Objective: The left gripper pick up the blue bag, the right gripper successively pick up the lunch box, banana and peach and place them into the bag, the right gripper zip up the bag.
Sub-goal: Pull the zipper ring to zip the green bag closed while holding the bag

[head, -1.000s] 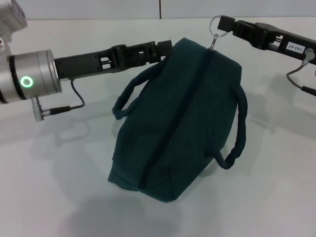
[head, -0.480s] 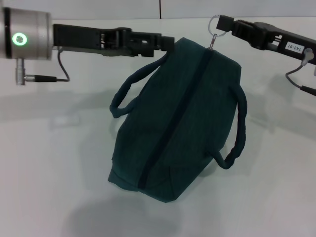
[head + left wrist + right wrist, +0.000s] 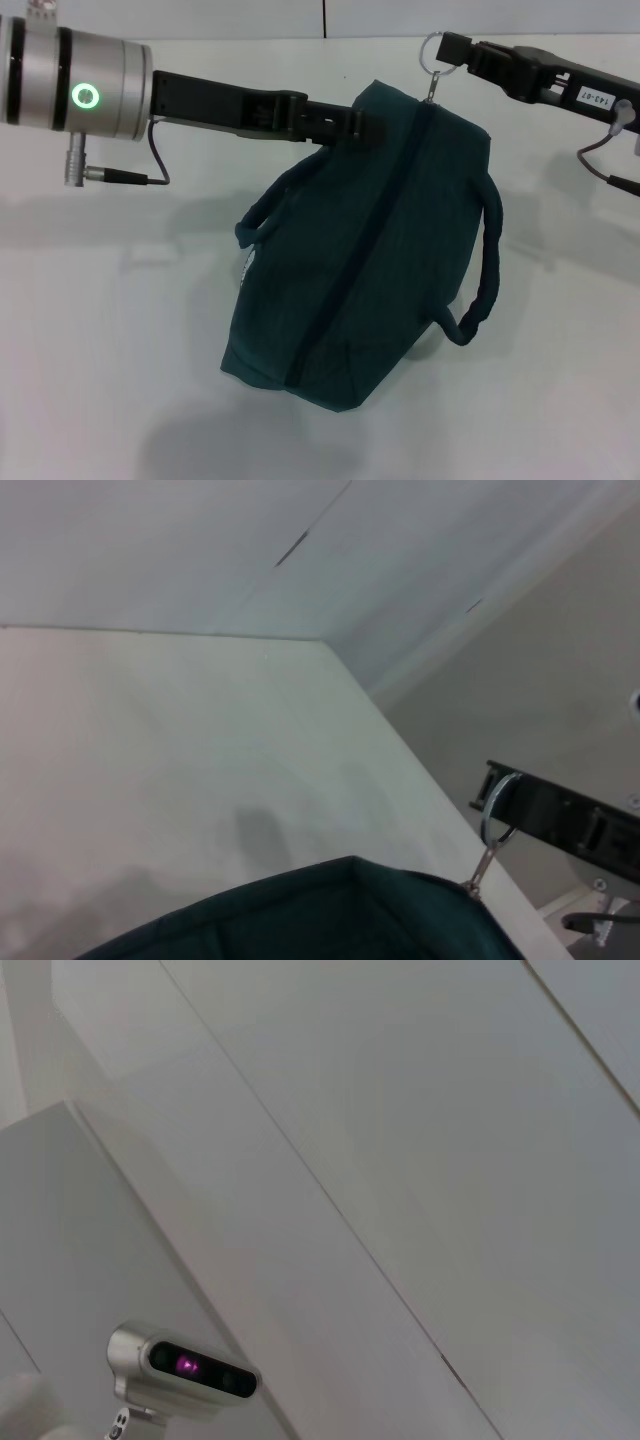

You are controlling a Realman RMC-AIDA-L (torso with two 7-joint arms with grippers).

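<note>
I have the blue bag [image 3: 365, 240] standing near the middle of the worktop [image 3: 90, 380], tipped so its far end sits higher than the near one, with the zipper line running closed along the top all the way to the far end. My worry from here is the ring zipper pull [image 3: 435, 55]: the right end effector [image 3: 452, 47] sits at that ring near the far edge of the worktop, and if I draw it any further with the zip already at its stop, the whole bag could be dragged or swung instead, or the ring could slip out with a jerk. The second risk is on the other side: the left end effector [image 3: 350, 122] is against the bag's upper far corner, and if it shifts while the right one pulls, the bag may flop over onto its side. The right end effector appears pressed together on the ring, pinching it, and the left wrist view shows the ring caught against its dark tip. The left end effector's fingertips are hidden where they meet the fabric, so I cannot tell how far open it is or whether it grips the bag or merely touches it.
</note>
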